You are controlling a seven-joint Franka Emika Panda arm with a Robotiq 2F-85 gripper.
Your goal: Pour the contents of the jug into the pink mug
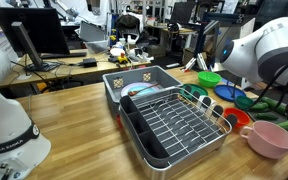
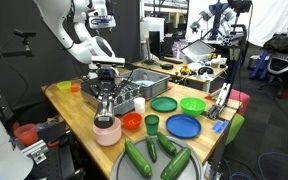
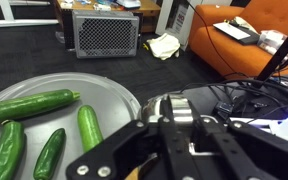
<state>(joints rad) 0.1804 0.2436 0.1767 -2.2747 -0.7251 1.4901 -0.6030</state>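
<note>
Clamping the metal jug [image 3: 180,104] (fingers [image 3: 164,135] drawn tight), the gripper [image 2: 106,103] hangs above the pink mug [image 2: 106,132].

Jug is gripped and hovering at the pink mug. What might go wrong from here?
1. The wrist view doesn't show the pink mug, so the pour may miss.
2. A red-orange bowl and the cucumber tray sit close by, so spillage could land in them.
3. In an exterior view the gripper hangs low over the mug and might knock it.
</note>
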